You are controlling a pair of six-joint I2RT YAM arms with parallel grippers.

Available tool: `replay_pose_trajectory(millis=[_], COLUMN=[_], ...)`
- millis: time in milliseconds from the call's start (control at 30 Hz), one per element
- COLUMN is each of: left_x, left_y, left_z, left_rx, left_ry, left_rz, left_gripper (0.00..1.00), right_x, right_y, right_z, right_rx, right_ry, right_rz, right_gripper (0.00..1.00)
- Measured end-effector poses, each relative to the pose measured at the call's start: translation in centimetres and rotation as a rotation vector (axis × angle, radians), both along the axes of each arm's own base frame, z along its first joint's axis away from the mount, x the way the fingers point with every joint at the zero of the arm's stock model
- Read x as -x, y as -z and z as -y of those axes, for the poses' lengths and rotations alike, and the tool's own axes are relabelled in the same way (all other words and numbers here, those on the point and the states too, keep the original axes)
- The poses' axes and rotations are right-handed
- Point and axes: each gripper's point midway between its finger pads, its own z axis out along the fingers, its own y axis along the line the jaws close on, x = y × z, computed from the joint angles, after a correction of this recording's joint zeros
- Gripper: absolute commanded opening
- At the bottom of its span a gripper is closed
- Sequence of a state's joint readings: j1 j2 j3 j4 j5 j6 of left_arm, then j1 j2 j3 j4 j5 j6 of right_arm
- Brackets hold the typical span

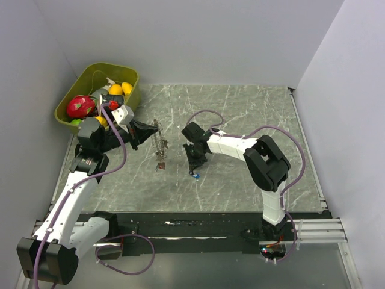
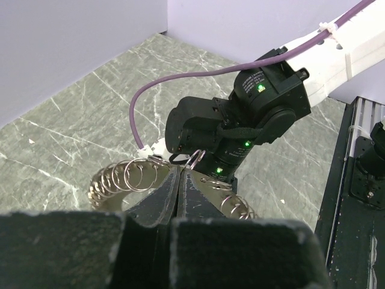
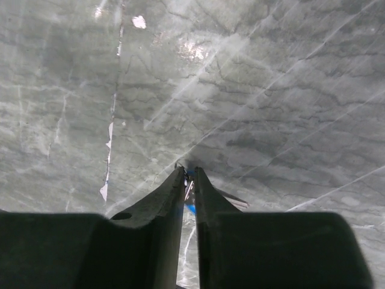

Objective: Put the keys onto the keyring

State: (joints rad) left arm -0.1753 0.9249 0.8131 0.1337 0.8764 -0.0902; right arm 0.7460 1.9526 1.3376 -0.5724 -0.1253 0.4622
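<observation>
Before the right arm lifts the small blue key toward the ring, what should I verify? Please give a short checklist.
1. Left end effector shut on the keyring: ok.
2. Right end effector shut on the blue key: ok, blue shows between its fingers.
3. Blue key clear of the table: cannot tell.
4. Split in the keyring facing the right arm: cannot tell.
5. The two end effectors apart, no contact: ok.

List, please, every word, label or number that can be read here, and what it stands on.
No text is readable in any view.
Faint pale marks on the right arm's black motor housing: too blurred to read.
The olive-green plastic bin and grey marble-patterned tabletop show no lettering.
</observation>
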Motion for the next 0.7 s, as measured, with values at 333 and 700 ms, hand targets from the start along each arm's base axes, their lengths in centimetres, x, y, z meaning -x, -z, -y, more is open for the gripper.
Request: replay_pose_trajectory(millis=[333, 700], left_x=[0.01, 0.04], left_y=[0.0, 0.27], left_z=[0.01, -0.02], left_rx=[0.0, -0.008], left_ry=[0.001, 0.002], left_rz=[0.0, -0.004], left_gripper=[0.01, 0.01], right_x=[0.29, 0.45], right_y=[0.22, -0.59], right_z=[0.08, -0.41], right_rx=[0.015, -0.042], right_ry=[-0.021, -0.052], right_rz=[0.001, 0.037], right_gripper=[0.0, 0.0])
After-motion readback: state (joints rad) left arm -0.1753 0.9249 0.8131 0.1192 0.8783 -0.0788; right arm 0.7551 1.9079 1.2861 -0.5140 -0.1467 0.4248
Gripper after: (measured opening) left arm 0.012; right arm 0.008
